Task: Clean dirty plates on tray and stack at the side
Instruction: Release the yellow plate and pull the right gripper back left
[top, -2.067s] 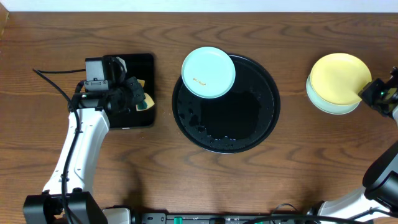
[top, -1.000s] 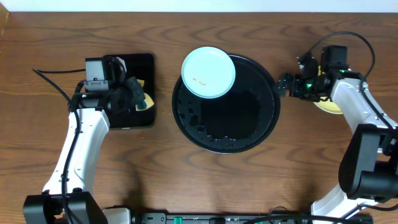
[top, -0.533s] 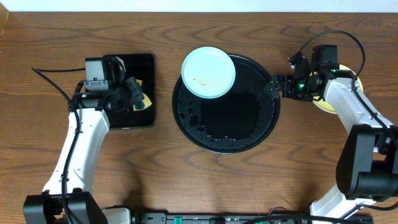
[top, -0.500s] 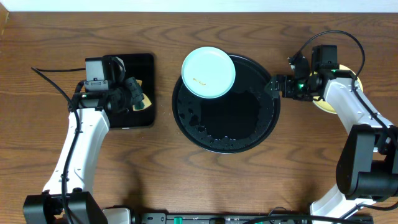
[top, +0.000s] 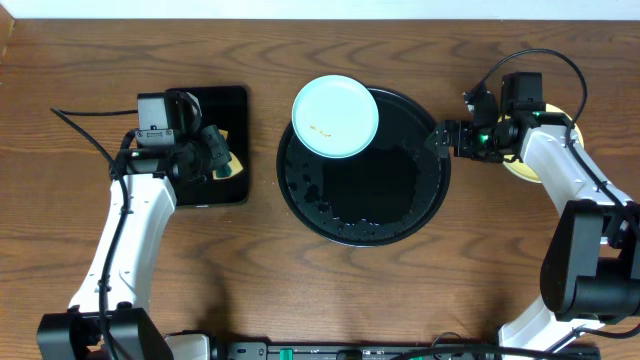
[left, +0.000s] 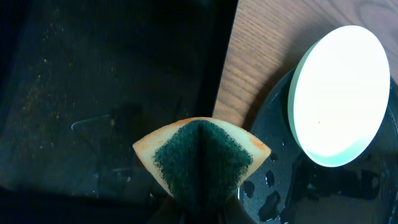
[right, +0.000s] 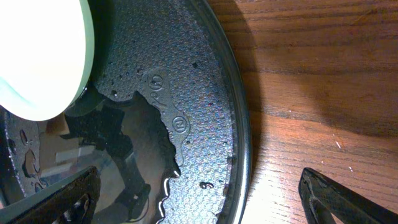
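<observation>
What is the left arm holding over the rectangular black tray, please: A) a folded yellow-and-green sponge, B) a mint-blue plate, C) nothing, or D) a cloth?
A: the left wrist view shows a folded sponge, yellow with a green face, pinched in the jaws of the left gripper; the mint-blue plate rests on the round tray.

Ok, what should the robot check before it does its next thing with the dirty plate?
1. Pale mint-blue round plastic plate on the large round black tray: ok, at its upper-left rim.
2. Brown smudges showing on it: ok.
3. Left gripper shut on the yellow-and-green sponge: ok.
4. Right gripper open, empty: ok, at the tray's right rim.
5. Right gripper reaching the plate: not ok, apart.
</observation>
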